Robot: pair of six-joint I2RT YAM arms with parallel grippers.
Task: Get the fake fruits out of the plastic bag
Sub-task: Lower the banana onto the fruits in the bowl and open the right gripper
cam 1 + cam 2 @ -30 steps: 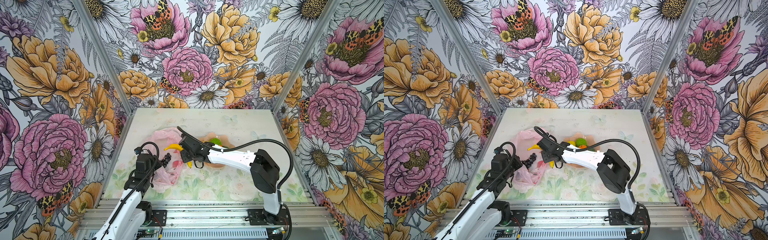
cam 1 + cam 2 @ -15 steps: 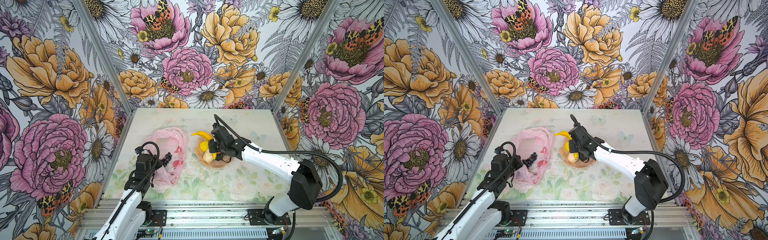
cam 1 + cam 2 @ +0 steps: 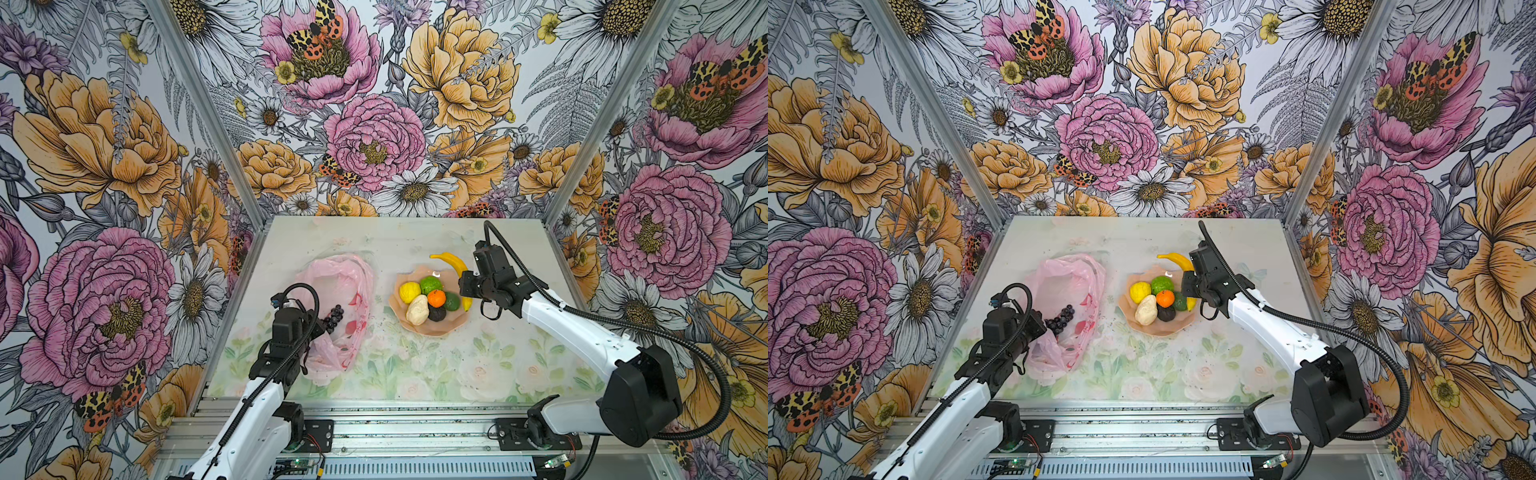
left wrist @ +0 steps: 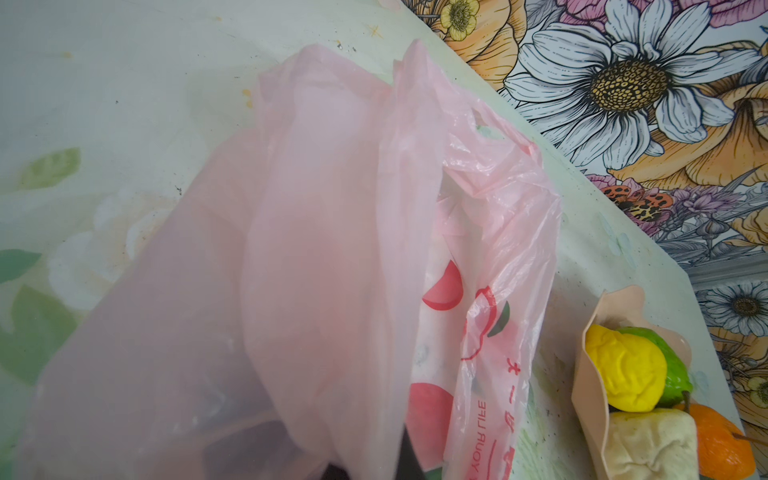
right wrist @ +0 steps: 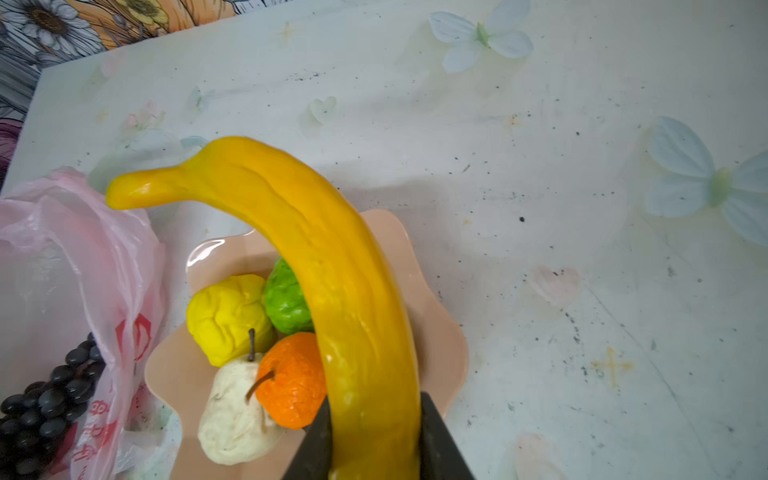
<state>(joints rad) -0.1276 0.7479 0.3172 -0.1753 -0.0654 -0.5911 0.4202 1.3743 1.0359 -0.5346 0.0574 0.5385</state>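
Observation:
The pink plastic bag (image 3: 345, 291) (image 4: 332, 249) lies left of centre with its mouth open. My left gripper (image 3: 316, 328) is shut on the bag's near edge and holds it up. A dark grape bunch (image 3: 333, 316) (image 5: 45, 411) lies inside the bag. My right gripper (image 3: 467, 286) (image 5: 376, 415) is shut on the yellow banana (image 3: 451, 264) (image 5: 324, 257), holding it over the right rim of the peach dish (image 3: 415, 330). In the dish sit the lemon (image 3: 409, 292), lime (image 3: 430, 285), orange (image 3: 436, 298), avocado (image 3: 452, 302) and beige piece (image 3: 417, 309).
A small dark fruit (image 3: 437, 313) also lies in the dish. The metal frame posts (image 3: 559, 199) and flowered walls close in the table (image 3: 415, 374) on three sides. The right arm's cable (image 3: 515, 257) loops above the dish's right side.
My right gripper carried the banana from beside the bag's mouth rightward to the dish's right rim. The left gripper and the bag have stayed put.

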